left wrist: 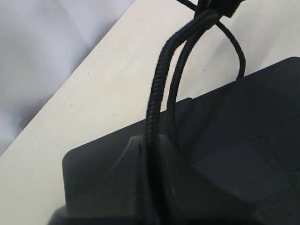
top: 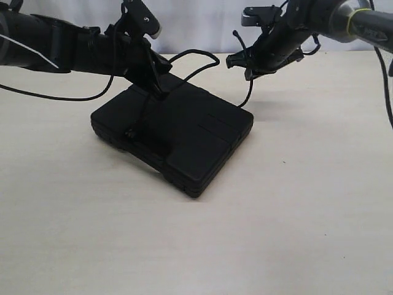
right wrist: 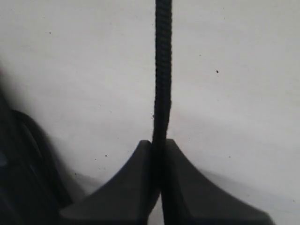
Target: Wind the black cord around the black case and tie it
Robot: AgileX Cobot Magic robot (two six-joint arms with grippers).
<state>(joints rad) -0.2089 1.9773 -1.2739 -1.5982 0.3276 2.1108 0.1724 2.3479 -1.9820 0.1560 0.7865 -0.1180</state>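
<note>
The black case (top: 184,132) lies flat on the pale table, mid-scene. The black cord (top: 202,56) arcs above its far edge between both grippers and also runs down across the case top. My left gripper (top: 161,91) hangs just over the case's far left part, shut on the black cord (left wrist: 157,84), which rises braided from between its fingers (left wrist: 126,164). My right gripper (top: 235,60) hovers behind the case's far right corner, shut on the cord (right wrist: 162,70); a tail drops from it to the table (top: 249,92). The case (left wrist: 243,136) fills the lower right of the left wrist view.
The light wooden table (top: 307,215) spreads around the case on every side. A white cloth backdrop (top: 196,18) closes the far edge. Both arms' smooth cables (top: 55,95) hang near the left and right edges.
</note>
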